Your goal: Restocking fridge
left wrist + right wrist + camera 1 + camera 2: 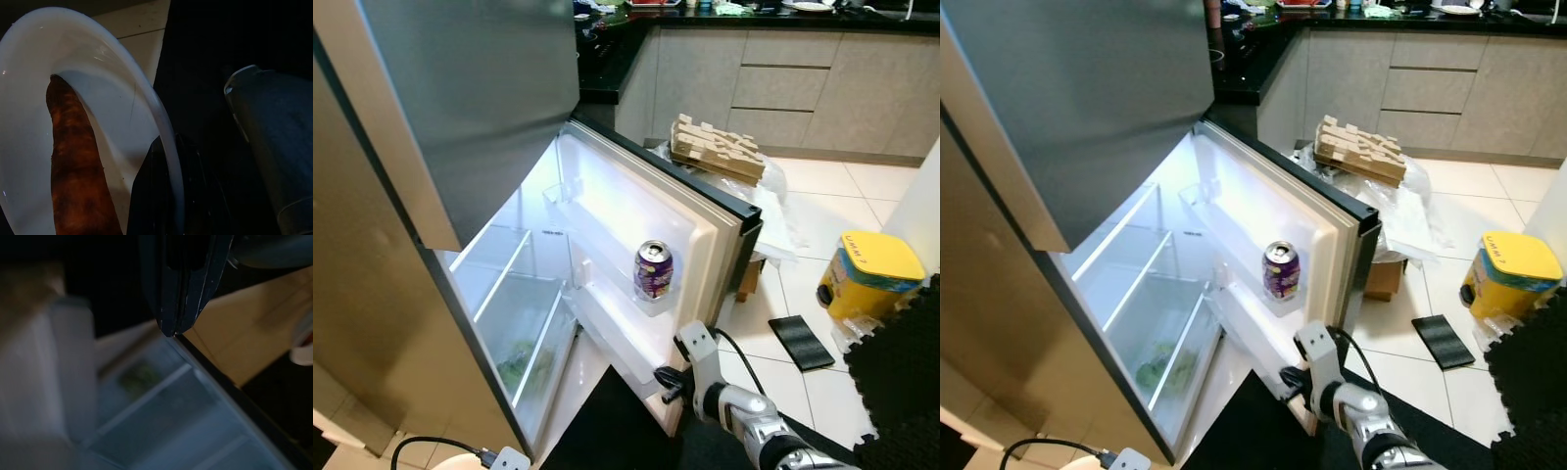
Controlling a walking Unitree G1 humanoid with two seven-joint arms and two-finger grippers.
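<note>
I see my right gripper [178, 308] pressed together beside the open fridge door [636, 220]; left gripper [166, 196] pinches a plate [29, 73]. Can [653, 269] label unreadable.

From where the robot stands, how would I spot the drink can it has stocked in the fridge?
Find the open fridge door, swung out towards the kitchen floor. Along its inner side runs a white door shelf; the can stands upright in it. It is purple with a silver top, the one item on that shelf.
</note>
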